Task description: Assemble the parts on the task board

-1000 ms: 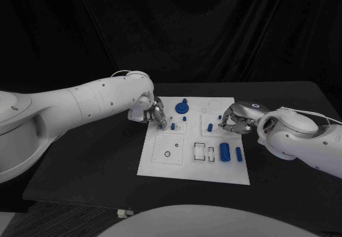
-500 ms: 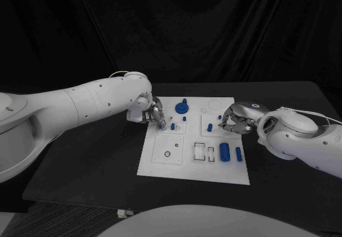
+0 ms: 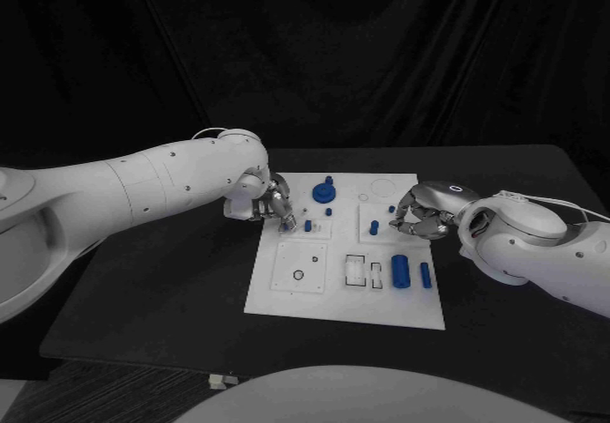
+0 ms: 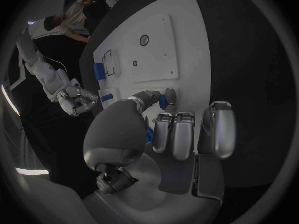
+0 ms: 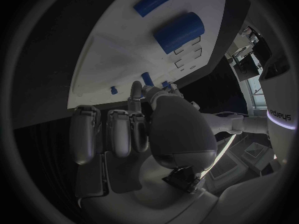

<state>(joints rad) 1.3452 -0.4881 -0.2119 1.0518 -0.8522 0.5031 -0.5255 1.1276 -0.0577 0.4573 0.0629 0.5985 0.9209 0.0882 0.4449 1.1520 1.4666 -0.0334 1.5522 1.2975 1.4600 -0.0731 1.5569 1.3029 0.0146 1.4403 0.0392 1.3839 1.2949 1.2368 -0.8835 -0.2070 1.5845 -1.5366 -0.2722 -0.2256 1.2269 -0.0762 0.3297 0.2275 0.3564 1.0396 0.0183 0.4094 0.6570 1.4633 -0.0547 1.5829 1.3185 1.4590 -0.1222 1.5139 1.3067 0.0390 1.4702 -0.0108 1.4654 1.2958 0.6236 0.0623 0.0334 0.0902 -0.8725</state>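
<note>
Near edge of board (image 3: pixel 345 308): big cylinder (image 3: pixel 402 270) and bar (image 3: pixel 426 276) lie loose at 5 o'clock, unplaced. Mid-board: my left hand (image 3: pixel 271 204) fingers pinch small peg (image 3: pixel 309 226); right hand (image 3: pixel 420 216) fingers curled, contents unclear. Far, 12 o'clock: knob (image 3: pixel 324 189) stands seated. Judged under halfway.

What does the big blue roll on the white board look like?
The fat blue cylinder, smooth and plastic-looking, lies on its side on the flat white task board, in the near right part. A thinner blue rod lies beside it, apart. Nothing touches it but the board; both hands are farther back.
</note>
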